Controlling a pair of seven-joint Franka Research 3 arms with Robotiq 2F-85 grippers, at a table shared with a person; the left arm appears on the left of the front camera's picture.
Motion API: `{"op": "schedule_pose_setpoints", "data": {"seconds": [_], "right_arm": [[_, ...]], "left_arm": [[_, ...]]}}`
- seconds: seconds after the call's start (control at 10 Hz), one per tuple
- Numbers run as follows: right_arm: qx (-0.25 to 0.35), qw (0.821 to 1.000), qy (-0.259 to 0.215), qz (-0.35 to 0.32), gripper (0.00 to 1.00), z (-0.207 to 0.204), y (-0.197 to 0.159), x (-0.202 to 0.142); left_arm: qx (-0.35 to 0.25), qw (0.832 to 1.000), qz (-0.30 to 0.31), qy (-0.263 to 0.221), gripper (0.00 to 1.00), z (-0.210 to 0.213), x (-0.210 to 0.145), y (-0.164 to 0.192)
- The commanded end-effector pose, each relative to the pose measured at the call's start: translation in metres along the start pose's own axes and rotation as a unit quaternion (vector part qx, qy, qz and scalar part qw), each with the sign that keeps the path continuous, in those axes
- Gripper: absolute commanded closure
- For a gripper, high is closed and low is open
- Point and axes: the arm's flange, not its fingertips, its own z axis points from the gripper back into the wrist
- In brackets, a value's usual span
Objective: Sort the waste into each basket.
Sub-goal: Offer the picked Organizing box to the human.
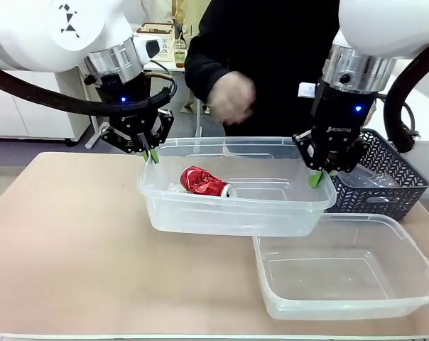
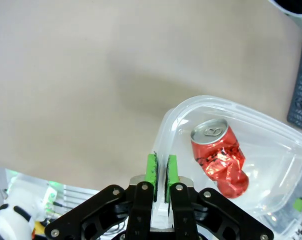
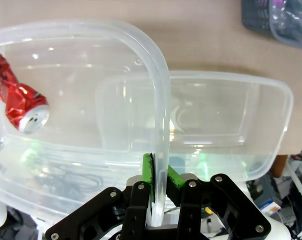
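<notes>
Gripping one clear tub (image 1: 229,217) by its rim across the middle of the counter (image 1: 72,241): my left jaws are clenched on its left end, my right jaws on its right end. Contents: one crushed red can (image 1: 204,182), lying on its side. Second clear tub (image 1: 342,309): near right corner. Dark basket (image 1: 393,186): right edge.

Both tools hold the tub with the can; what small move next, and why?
Probably hold it level and still in the air: left tool and right tool pinch opposite rims of the upper tub, which overhangs the lower tub; the can could slide.
</notes>
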Motion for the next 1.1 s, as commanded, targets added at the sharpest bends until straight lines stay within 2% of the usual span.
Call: {"op": "schedule_pose_setpoints", "data": {"seconds": [0.0,1.0], "right_arm": [[0.002,1.000,0.001,0.009,0.95,0.0017,0.0031,-0.0042],[0.002,1.000,0.001,0.009,0.95,0.0017,0.0031,-0.0042]], "left_arm": [[-0.007,1.000,0.006,-0.005,0.91,0.0042,0.0036,-0.0039],[-0.007,1.000,0.006,-0.005,0.91,0.0042,0.0036,-0.0039]]}}
